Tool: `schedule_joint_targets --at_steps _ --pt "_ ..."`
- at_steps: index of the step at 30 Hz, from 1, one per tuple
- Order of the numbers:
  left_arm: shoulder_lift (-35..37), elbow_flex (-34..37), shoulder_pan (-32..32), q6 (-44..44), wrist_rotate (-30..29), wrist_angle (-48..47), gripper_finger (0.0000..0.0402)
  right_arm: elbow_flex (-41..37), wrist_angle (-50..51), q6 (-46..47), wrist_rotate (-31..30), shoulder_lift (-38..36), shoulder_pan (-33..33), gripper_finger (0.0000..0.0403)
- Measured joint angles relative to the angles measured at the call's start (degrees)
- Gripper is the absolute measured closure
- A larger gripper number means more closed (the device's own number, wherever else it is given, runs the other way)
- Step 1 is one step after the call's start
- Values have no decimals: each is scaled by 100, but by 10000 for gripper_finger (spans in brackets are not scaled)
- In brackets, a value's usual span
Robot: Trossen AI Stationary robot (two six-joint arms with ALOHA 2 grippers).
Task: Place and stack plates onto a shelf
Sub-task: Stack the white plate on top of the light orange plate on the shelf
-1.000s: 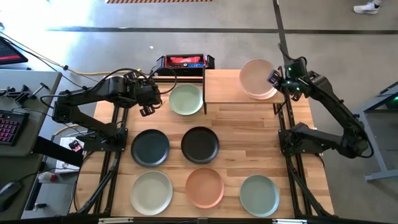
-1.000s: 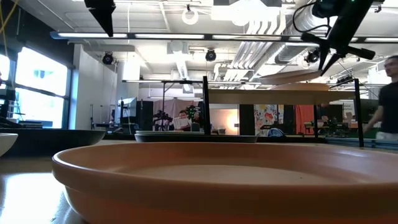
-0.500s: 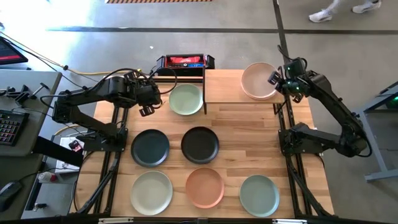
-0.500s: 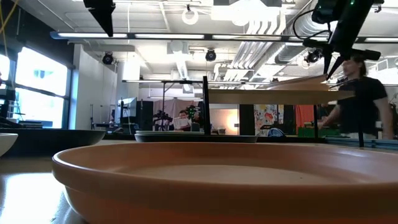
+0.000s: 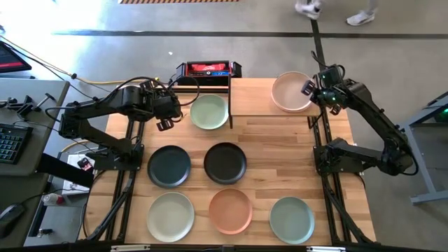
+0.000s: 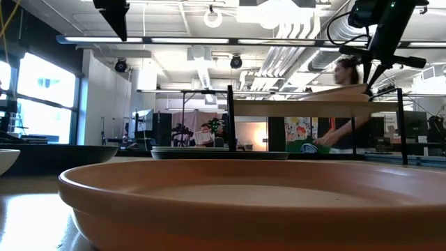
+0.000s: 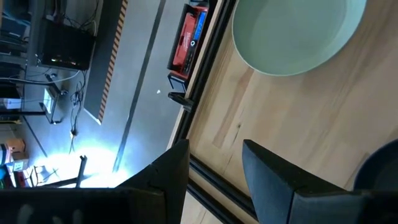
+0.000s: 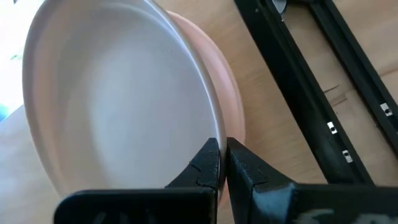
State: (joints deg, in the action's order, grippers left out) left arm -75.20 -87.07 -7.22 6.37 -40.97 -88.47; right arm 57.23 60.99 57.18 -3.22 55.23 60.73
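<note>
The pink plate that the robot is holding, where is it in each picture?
High view: the pink plate sits at the shelf's right end, pinched by the right hand.
Low view: tilted on the shelf top, upper right.
Left wrist view: not in it.
Right wrist view: fills the picture, over a peach plate.
Shared landmark: the shelf.

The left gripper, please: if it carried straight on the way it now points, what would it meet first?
Most likely the pale green plate. In the left wrist view that plate lies ahead of the open left gripper, with only bare tabletop between them. Depth is hard to judge, so it might meet the tabletop first.
</note>
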Motion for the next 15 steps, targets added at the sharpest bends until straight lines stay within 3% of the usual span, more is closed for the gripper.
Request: schedule_joint_targets --at_steps 15 --pt "0 0 0 2 2 7 266 2 -2 -128 -18 0 0 402"
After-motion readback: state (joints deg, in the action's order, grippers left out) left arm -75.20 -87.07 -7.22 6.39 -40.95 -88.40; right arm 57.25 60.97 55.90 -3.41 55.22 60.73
